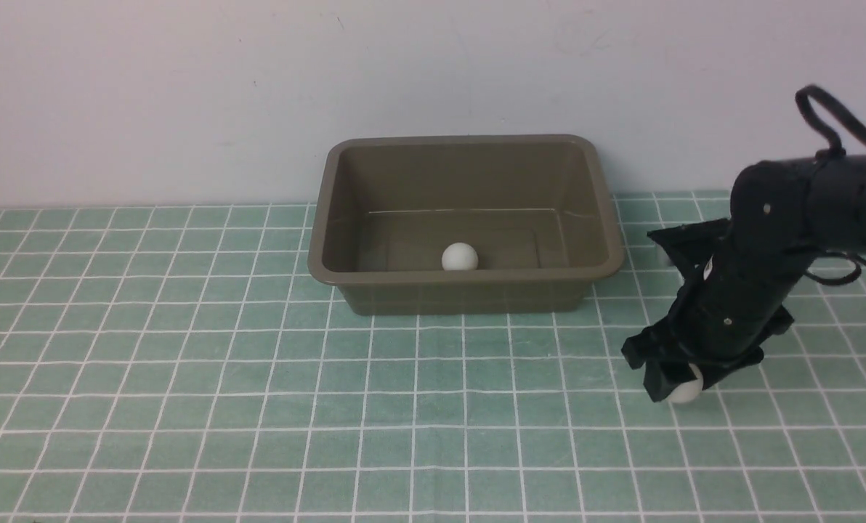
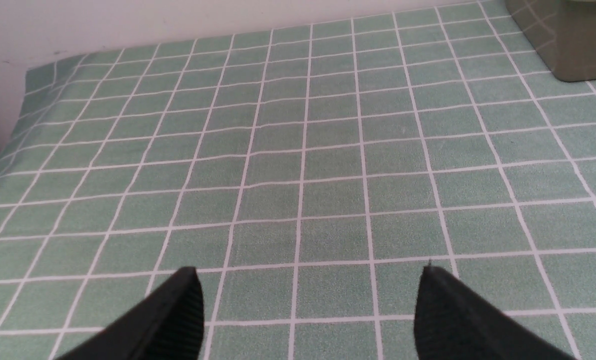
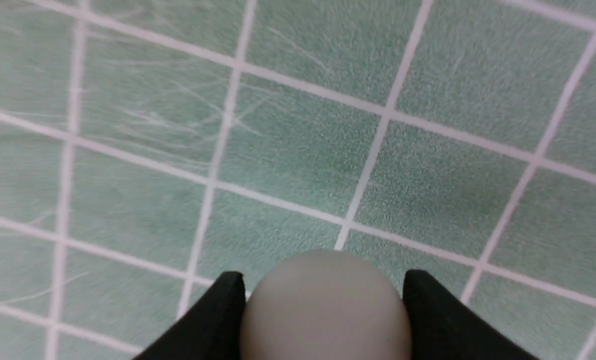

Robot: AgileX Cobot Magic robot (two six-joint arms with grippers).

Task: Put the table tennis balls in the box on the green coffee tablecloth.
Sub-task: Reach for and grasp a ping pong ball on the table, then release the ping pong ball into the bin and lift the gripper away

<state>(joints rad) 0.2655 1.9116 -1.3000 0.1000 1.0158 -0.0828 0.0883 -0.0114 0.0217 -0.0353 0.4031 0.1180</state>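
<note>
Evidently mid-pickup: the left gripper [image 2: 308,272] gaped empty above the green coffee tablecloth [image 1: 186,363], 1 ball [image 1: 460,256] lay inside the box [image 1: 462,298], and the right gripper [image 1: 676,385] held the 2nd ball [image 3: 325,310] just above the cloth; next called for a carry boxward

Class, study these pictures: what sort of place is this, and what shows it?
Probably a robot test bench: a bare white wall, a checked green tablecloth with a box, and the robot's right hand around a table tennis ball.
</note>
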